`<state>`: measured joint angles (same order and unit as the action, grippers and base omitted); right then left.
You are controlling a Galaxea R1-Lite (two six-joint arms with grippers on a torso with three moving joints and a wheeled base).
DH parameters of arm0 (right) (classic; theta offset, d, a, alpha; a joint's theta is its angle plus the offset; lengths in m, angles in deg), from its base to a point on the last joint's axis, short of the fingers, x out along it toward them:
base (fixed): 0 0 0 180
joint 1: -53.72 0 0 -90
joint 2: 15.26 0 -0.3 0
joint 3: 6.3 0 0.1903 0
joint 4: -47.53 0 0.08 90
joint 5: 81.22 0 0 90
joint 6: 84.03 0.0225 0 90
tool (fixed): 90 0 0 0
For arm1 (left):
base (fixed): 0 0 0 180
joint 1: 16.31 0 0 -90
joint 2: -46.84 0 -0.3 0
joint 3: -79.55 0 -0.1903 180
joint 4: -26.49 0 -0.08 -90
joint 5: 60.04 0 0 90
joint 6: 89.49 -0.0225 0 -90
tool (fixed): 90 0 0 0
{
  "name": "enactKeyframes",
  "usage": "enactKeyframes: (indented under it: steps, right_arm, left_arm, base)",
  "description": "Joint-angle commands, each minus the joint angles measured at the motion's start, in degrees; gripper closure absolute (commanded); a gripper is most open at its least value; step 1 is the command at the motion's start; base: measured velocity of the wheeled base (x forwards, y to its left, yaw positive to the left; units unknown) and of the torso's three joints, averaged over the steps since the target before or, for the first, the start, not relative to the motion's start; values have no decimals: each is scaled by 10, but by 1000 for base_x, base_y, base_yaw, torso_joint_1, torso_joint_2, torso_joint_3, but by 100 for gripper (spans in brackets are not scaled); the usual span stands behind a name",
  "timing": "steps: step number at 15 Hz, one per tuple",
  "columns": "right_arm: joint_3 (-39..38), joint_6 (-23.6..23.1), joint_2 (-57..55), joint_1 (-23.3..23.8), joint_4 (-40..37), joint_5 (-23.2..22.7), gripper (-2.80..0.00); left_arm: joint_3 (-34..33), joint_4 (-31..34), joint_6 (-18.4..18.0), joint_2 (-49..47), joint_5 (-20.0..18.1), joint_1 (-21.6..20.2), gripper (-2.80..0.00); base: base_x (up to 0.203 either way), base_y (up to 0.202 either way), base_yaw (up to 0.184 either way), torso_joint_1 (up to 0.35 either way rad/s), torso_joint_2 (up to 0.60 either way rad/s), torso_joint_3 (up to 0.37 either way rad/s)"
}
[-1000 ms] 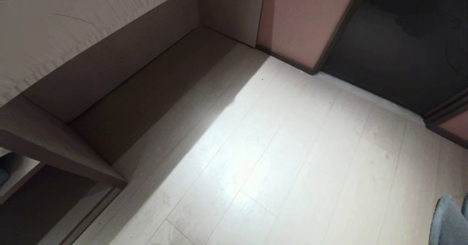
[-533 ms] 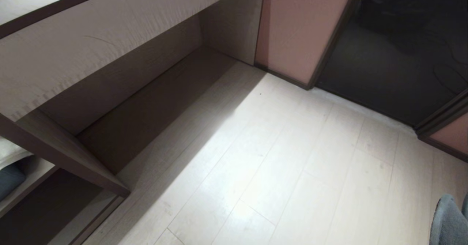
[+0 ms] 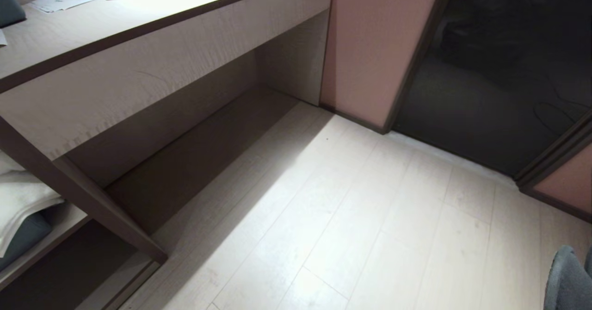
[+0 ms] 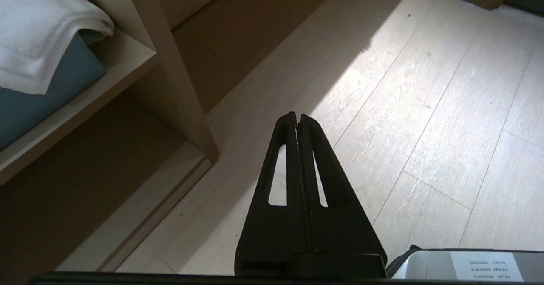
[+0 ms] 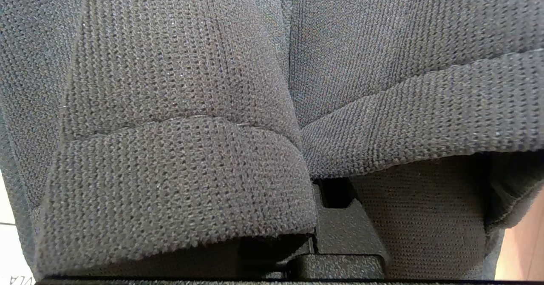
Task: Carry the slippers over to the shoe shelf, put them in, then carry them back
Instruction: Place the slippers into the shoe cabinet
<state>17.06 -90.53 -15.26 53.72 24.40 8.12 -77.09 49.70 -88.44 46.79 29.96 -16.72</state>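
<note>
Knitted grey slippers (image 5: 178,157) were pinched in the closed right gripper (image 5: 314,234); left gripper (image 4: 298,119) was shut, empty. Soft fabric could slip free during travel.

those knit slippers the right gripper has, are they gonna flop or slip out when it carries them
Probably floppy: in the right wrist view the slippers are soft knit fabric that folds and bulges around the right gripper. Slipping seems unlikely, since the coarse weave should catch on the shut jaws. They look light, with thin walls and nothing rigid showing.
</note>
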Motion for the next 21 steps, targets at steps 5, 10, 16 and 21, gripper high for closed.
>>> enactKeyframes:
  steps: [5,10,16,21]
  right_arm:
    - [0,-1,-1,0,0,0,0]
    - [0,-1,-1,0,0,0,0]
    - [0,-1,-1,0,0,0,0]
    - [0,3,-1,0,0,0,0]
  left_arm:
    - [0,0,1,0,0,0,0]
    - [0,0,1,0,0,0,0]
    - [0,0,1,0,1,0,0]
    - [0,0,1,0,1,0,0]
  base:
    - [0,0,0,0,0,200]
    - [0,0,0,3,2,200]
    - [0,0,0,3,6,202]
    - [0,0,0,2,-2,205]
